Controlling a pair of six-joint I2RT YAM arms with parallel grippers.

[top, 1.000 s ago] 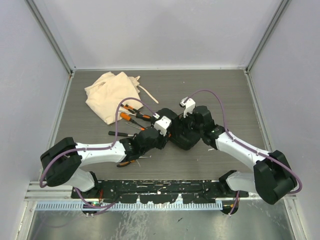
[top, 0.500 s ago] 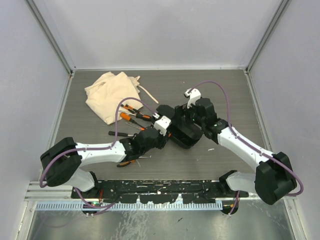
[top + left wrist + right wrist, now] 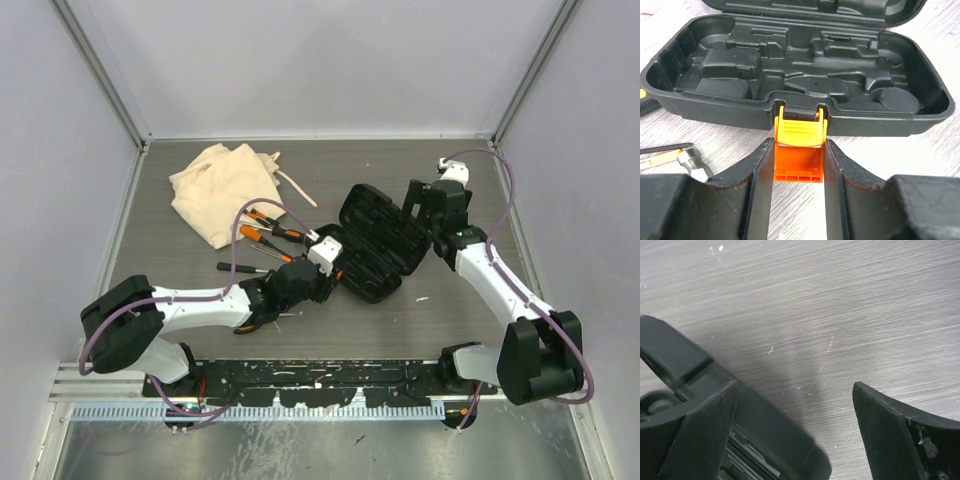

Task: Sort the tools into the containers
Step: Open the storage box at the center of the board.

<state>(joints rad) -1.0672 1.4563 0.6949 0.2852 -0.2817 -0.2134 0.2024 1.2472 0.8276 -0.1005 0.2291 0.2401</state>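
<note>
Where we find the case: mid-bench, lid laid open.
Left fingers: we see them clenched on the case's orange latch.
Right fingers: released, spread wide at the lid's edge, grasping nothing.
Tools: orange-handled, lying left of the case, between it and the beige bag.

The grey table carries an open case between the left jaws and the right jaws, screwdrivers just left of the left jaws, and a bag beyond those.
</note>
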